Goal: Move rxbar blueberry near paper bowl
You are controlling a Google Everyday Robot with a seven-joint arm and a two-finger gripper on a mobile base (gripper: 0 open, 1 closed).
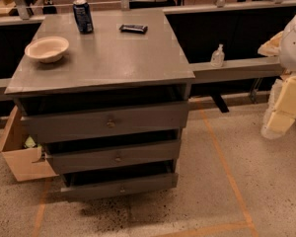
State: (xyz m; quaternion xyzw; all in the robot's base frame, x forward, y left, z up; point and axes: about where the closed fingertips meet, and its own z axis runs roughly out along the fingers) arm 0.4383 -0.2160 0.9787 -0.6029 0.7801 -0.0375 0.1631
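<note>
Gripper [281, 113] (open or closed: can't tell) is well apart from rxbar blueberry [133, 28] to its left; carrying toward the farther paper bowl [47, 48] would pass in front of the soda can [83, 16]

Overall: warm, dimmish indoor light is coming from overhead, and everything's looking a bit soft.
Top [113, 58]: it's picking up a dull sheen, with no hard glare.
Bowl [47, 48]: it's throwing a small soft shadow under its rim.
Drawers [108, 122]: the gaps above them are sitting in near-black shadow.
Gripper [286, 102]: it's hanging at the right edge, glowing pale and washed out, and blurrier than the rest.
Floor [212, 191]: it's lighting up evenly.
</note>
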